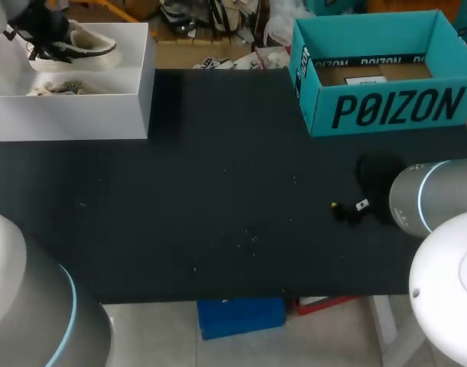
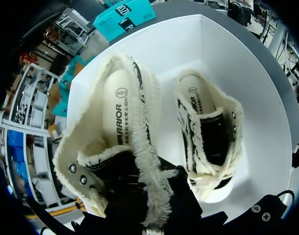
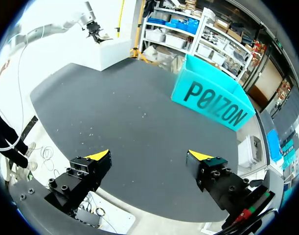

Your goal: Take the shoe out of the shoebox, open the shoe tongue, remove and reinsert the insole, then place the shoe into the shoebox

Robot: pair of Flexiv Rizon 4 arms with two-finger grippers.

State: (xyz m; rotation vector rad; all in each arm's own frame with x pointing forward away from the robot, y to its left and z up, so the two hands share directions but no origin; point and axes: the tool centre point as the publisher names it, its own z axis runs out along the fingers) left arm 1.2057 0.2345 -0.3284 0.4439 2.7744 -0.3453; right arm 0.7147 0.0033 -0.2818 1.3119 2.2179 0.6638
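A white shoebox stands at the table's far left corner. Above it my left gripper is shut on a cream shoe with frayed edges and a black tongue, held clear of the box floor. In the left wrist view this shoe fills the space in front of the gripper and hides the fingertips; its insole lies inside. A second cream shoe lies on the box floor. My right gripper stands open over the bare table, its small dark shape at the near right.
A teal open cardboard box stands at the far right, also ahead of the right gripper. The black tabletop lies between the two boxes. My right arm's grey links cover the near right corner.
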